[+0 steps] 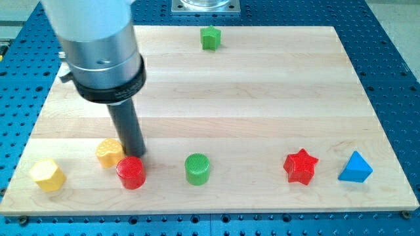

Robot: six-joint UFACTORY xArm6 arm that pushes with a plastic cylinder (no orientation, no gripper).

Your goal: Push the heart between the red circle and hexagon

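A: Where's my tip (136, 155) rn?

B: We see it at the rod's lower end, touching or nearly touching the top edge of the red circle (130, 172). No fingers on this rig, so nothing spread or pinched; it's just a straight dark rod (126, 129) under a big metal cylinder (98, 46).

A: And the heart?

B: We read the yellow-orange block just to the view's left of the tip as the heart (109, 153); shape's a bit hard to make out bc the rod covers its right edge. It sits right beside the red circle, slightly up and left of it.

A: Hexagon?

B: Yellow hexagon (47, 174), further to the view's left of the tip, near the board's bottom-left corner, apart from the heart.

A: Rest of the board?

B: Going outward to the view's right: green cylinder (197, 168) near the red circle, then well apart the red star (300, 166) and blue triangle (355, 168) next to each other. A green block (210, 37), shape unclear, sits far up at the top edge of the wooden board (262, 98).
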